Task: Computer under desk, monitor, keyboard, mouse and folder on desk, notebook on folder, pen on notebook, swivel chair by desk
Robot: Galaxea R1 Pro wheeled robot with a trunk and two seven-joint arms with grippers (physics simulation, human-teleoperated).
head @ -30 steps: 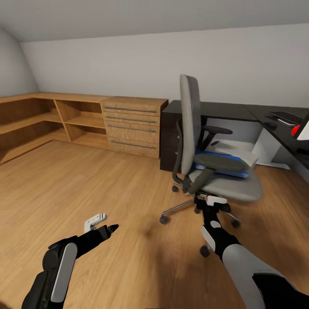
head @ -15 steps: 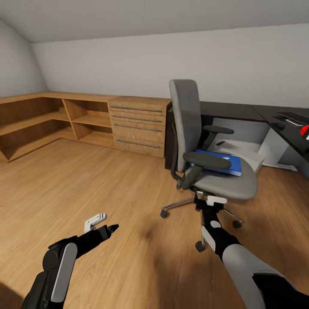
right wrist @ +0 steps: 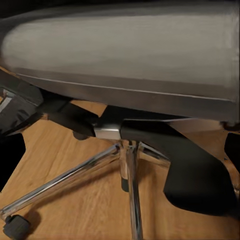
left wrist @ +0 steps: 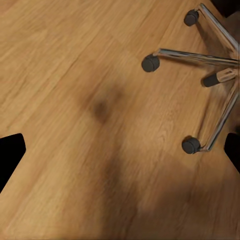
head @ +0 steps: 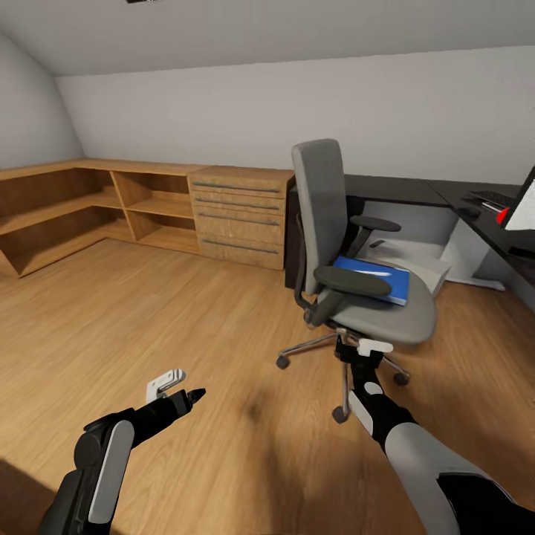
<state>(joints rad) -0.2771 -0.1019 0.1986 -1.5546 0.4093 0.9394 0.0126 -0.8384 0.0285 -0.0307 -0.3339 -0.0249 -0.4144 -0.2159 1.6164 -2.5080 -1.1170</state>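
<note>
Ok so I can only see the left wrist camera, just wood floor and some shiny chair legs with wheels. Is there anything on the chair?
Observer: Yes, a blue folder lies flat on the seat of the swivel chair.
Operator: Where's the desk?
Observer: The dark desk stands behind the chair and runs along the wall to the robot's right.
Operator: Is the other hand near the chair?
Observer: The right gripper is just below the front of the seat; its wrist camera looks across at the seat's edge.
Operator: And my hand?
Observer: The left gripper is over bare floor, apart from the chair.
</note>
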